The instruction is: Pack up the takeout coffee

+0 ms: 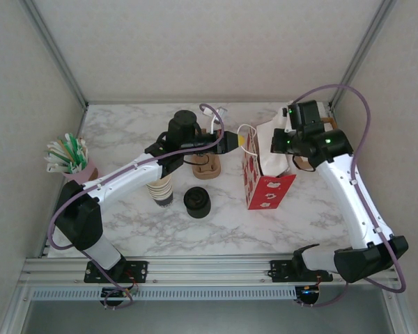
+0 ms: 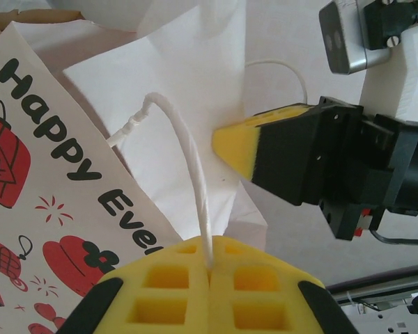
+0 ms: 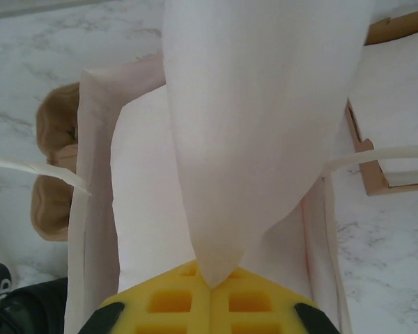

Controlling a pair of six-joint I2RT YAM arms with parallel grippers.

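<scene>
Left claw (image 2: 209, 268) was pinched shut on the white rope handle (image 2: 188, 153) of the red-and-white paper bag (image 1: 268, 189). The right claw (image 3: 210, 284) was clamped shut on a white paper napkin that it was putting into the bag, while only the left claw held the bag, at centre right of the overhead view.

A stack of black cup lids stood on the marble table (image 1: 125, 233) at lower centre, left of the bag and apart from it. A brown cardboard carrier (image 1: 206, 168) lay just above it.

By my reading, putting the napkin into the open bag was under way. Letting the napkin go in the bag was left to do.
</scene>
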